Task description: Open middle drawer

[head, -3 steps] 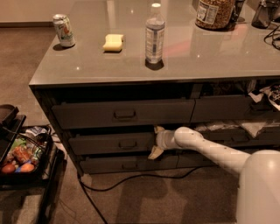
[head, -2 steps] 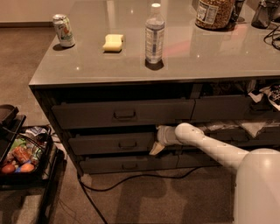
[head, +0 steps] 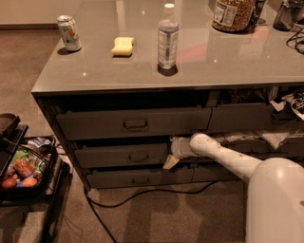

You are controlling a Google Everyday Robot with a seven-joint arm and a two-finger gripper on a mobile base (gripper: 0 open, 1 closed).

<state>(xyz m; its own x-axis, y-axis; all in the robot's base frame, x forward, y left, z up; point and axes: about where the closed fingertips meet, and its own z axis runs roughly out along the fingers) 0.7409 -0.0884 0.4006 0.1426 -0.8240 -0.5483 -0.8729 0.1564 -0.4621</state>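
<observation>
Since a second ago the arm (head: 223, 157) has shifted slightly to the right and its wrist stands at about the same height, while the drawer fronts and the items on the countertop (head: 237, 61) lie as they did.

The gripper (head: 171, 155) is at the right end of the middle drawer (head: 118, 156), low against the cabinet face, with its pale tip pointing down and left towards the seam above the bottom drawer (head: 140, 179). The claw is spread wide, but whether it has hold of the drawer's edge cannot be told.

The middle drawer is the second of three stacked fronts in the left bank. It sits below the taller top drawer (head: 135, 124) and above the bottom drawer, and carries a small dark bar handle (head: 138, 156) at its centre. The handle is well to the left of the gripper and is not touched. How far the front stands out from the cabinet cannot be told.

On the countertop, from left to right, stand a soda can (head: 69, 32), a yellow sponge (head: 122, 46), an upright water bottle (head: 167, 36) and a large jar (head: 232, 14) at the far edge. A dark cable (head: 142, 193) trails across the carpet in front of the cabinet. A low black cart (head: 28, 190) holding packaged food stands to the left. The robot's white body (head: 275, 204) fills the lower right corner.
</observation>
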